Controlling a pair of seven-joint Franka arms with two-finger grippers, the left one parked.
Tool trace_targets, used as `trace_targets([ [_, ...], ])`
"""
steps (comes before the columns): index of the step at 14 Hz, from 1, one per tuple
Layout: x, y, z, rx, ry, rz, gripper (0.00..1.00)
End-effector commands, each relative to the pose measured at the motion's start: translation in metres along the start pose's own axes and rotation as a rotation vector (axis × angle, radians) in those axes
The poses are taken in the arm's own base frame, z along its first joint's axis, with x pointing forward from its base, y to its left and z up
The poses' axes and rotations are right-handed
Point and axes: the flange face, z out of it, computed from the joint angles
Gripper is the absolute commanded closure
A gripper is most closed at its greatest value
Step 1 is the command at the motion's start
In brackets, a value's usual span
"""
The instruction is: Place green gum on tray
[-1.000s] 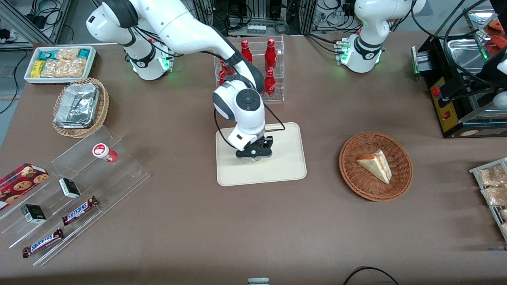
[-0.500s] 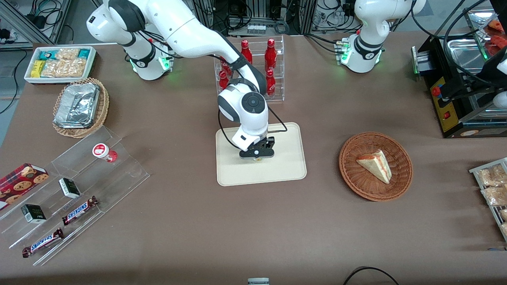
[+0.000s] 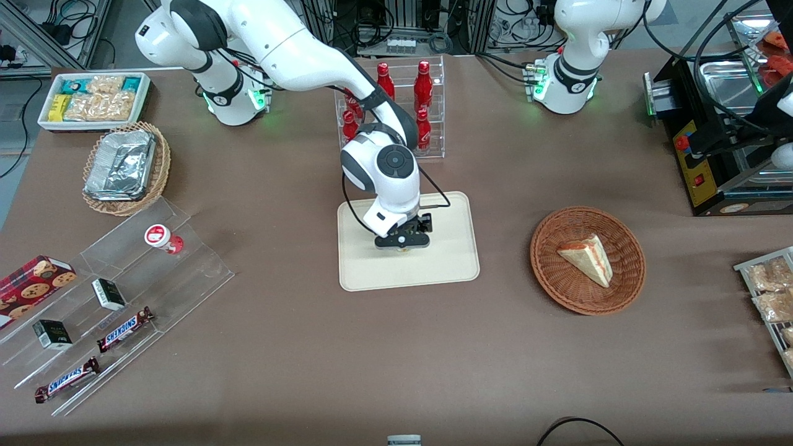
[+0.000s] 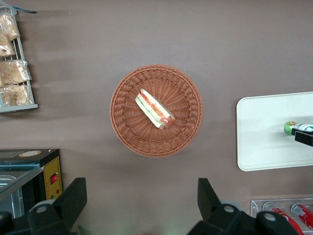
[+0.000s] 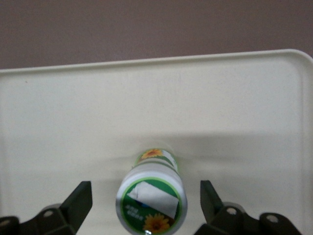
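Note:
The green gum [image 5: 151, 199], a small white bottle with a green-and-white lid bearing a yellow flower mark, stands upright on the cream-beige tray [image 5: 244, 107]. My right gripper [image 5: 145, 203] is open right above it, its two fingers spread wide with clear gaps on both sides of the lid. In the front view the gripper [image 3: 403, 243] hangs over the middle of the tray [image 3: 446, 260] and hides the gum almost wholly. In the left wrist view the gum [image 4: 290, 128] shows on the tray [image 4: 264, 132].
A clear rack of red bottles [image 3: 403, 105] stands just farther from the front camera than the tray. A wicker basket with a sandwich [image 3: 587, 259] lies toward the parked arm's end. A red-lidded bottle [image 3: 162, 238] sits on a clear stepped shelf [image 3: 111, 297] with snacks.
The right gripper shifted a little across the tray, toward the parked arm's end, and is still moving now. The gum stays on the tray.

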Motion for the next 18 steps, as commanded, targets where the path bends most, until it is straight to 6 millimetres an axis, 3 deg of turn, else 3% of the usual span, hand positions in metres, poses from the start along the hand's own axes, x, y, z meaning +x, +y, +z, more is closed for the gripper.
trace_targets([
  [1, 0.018, 0.020, -0.049, 0.021, -0.022, 0.046, 0.00],
  [2, 0.019, 0.032, -0.074, 0.010, -0.044, 0.051, 0.00],
  [5, 0.041, 0.095, -0.164, 0.005, -0.096, 0.052, 0.00],
  [11, 0.048, 0.247, -0.290, 0.020, -0.172, 0.094, 0.00],
  [14, 0.055, 0.330, -0.335, 0.025, -0.182, 0.099, 0.00],
  [18, 0.066, 0.435, -0.368, 0.010, -0.174, 0.088, 0.00],
])
